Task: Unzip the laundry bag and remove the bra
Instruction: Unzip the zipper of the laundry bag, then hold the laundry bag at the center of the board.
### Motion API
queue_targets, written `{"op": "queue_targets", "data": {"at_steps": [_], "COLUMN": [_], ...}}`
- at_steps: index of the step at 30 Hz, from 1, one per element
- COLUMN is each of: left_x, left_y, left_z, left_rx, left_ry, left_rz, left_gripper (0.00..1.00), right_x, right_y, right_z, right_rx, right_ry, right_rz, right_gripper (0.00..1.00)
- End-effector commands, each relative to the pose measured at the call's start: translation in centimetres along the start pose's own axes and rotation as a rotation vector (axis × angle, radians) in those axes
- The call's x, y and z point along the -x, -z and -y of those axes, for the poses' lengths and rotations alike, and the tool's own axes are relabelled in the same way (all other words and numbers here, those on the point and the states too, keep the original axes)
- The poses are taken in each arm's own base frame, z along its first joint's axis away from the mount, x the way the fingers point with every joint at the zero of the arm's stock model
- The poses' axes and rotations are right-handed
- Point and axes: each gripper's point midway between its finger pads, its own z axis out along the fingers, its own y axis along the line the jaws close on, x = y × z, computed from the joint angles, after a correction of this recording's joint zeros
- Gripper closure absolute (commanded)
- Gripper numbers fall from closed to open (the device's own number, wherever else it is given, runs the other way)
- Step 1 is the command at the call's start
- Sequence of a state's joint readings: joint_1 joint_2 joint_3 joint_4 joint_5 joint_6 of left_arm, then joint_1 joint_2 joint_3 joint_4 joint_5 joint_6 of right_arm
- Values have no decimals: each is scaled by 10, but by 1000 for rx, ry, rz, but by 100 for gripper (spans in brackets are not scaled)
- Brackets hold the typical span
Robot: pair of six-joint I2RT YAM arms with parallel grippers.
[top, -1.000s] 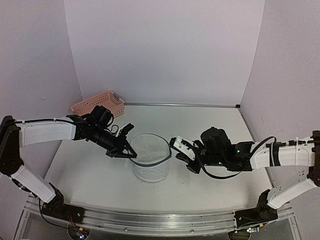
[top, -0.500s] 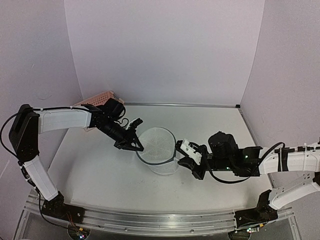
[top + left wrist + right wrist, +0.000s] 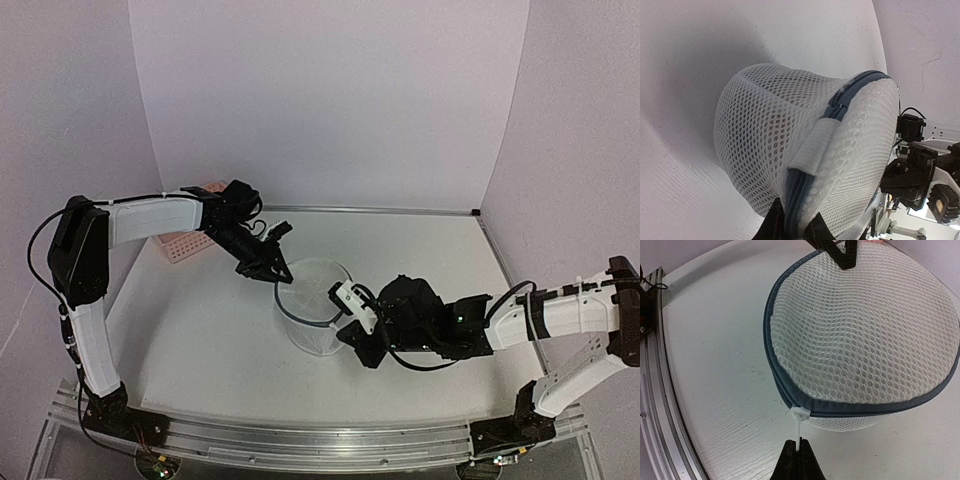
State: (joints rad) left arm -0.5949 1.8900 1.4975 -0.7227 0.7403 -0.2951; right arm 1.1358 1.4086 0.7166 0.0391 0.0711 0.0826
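Sitting near the middle of the desk [image 3: 190,335], the laundry bag [image 3: 312,312] is upright, with both grippers on it.
Zip looks closed along the stretch of dark grey rim [image 3: 771,347] that shows. The left gripper [image 3: 274,271] is letting go of that rim at the bag's far-left side; the right gripper [image 3: 797,454] is pinching the thin white pull tab [image 3: 799,416] on the near side. A pink basket [image 3: 190,243] sits by the far left corner, well apart from the bag.
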Motion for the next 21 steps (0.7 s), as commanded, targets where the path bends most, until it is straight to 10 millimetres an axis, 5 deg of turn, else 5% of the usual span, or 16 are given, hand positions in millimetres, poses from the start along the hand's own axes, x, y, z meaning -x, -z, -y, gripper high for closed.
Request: {"op": "queue_targets", "data": {"at_steps": [1,7,10,21], "left_x": [16,27,32,7], "left_y": [7,25,44,87], "left_z": [-8,-28,-21,4], "left_rx": [52,216,248,220], "left_ry": [-43,-13,10,118], "left_rz": [27,110,172,325], "left_gripper": [84,46,32,17], "right_x": [42,43,44,42], "right_y": [0,-12,-14,-21], "right_z": [4,11,15,24], "right_rx": [-56,-105,-127,-181], "right_ry": [-184,-292,-331,-432], "right_rz": [95,84,88,100], "right_gripper": [100,100,100,100]}}
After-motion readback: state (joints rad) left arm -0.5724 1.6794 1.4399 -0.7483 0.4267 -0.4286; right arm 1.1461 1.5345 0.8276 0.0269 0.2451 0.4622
